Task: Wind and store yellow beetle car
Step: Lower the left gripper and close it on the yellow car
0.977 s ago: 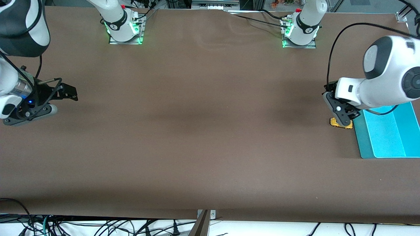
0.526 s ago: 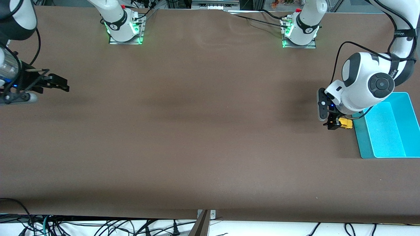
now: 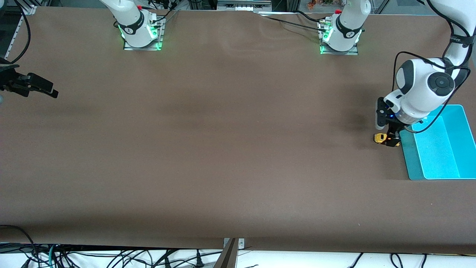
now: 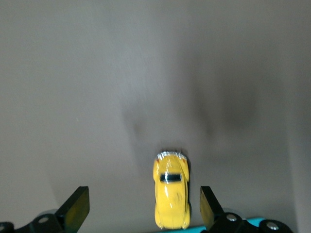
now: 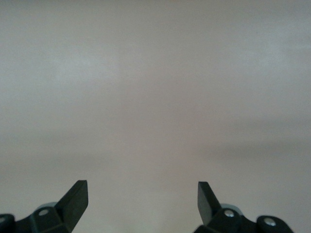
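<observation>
Yellow beetle car [image 3: 379, 138], a tiny rounded toy with dark windows, sits on the brown table [image 3: 230, 149] just beside the shallow turquoise plastic bin [image 3: 442, 149], at the bin's edge toward the right arm's end of the table. From my station I see the left gripper [image 3: 390, 140] low over that car, fingers spread wide with the car [image 4: 171, 191] between them, neither finger [image 4: 208, 206] touching it. The car's tail lies next to the bin's rim. My right gripper [image 3: 35, 85] waits well apart from the bin, over bare table at the right arm's end, fingers [image 5: 74, 195] spread and holding nothing.
</observation>
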### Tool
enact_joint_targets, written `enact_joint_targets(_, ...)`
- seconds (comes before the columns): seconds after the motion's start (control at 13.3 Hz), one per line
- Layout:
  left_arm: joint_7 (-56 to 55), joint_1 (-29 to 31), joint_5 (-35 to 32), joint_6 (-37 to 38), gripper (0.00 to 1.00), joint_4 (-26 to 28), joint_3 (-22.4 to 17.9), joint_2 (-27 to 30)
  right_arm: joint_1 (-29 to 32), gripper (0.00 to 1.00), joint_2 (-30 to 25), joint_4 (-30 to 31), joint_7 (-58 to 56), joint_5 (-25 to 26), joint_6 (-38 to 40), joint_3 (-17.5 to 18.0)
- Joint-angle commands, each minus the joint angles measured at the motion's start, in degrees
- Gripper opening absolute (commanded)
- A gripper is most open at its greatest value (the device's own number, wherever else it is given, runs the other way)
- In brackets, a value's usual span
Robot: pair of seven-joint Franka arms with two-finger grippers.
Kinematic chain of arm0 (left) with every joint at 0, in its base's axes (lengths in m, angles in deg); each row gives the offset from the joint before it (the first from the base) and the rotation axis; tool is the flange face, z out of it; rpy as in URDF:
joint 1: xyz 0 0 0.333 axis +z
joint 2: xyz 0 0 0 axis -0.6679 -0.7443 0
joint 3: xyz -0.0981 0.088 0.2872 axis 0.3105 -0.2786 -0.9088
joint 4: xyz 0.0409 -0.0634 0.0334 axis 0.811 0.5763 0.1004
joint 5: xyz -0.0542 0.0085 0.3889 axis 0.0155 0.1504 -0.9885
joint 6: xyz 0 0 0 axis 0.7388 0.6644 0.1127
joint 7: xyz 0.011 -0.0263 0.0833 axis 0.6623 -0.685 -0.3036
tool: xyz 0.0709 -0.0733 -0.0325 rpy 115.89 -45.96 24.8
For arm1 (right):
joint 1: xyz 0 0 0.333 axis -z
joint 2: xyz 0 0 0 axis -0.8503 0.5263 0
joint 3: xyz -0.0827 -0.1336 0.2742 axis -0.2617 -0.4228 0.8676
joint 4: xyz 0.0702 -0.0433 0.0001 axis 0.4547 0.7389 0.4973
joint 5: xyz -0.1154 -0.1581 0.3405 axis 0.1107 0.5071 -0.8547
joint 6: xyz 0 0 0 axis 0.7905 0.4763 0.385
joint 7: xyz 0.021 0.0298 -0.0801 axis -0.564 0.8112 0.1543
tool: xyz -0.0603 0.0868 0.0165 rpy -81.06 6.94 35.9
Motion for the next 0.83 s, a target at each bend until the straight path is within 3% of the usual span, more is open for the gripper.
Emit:
enact_joint_targets(0.0,1.68,1.64,-1.47,-6.22,1.00,2.89,-0.03,-0.50,0.80,1.00,-0.30,-0.49,5.11,4.94,-0.38,5.55)
enact_joint_targets(0.15,2.47,3.74,-1.47,-12.91,1.00,5.35,-0.29,-2.25,0.80,1.00,-0.39,-0.40,5.39,5.77,-0.39,6.28)
enact_joint_targets(0.75,3.71,4.98,-1.47,-19.78,1.00,5.36,-0.38,-8.15,2.30,1.00,-0.30,-0.04,5.56,1.20,-0.04,6.02)
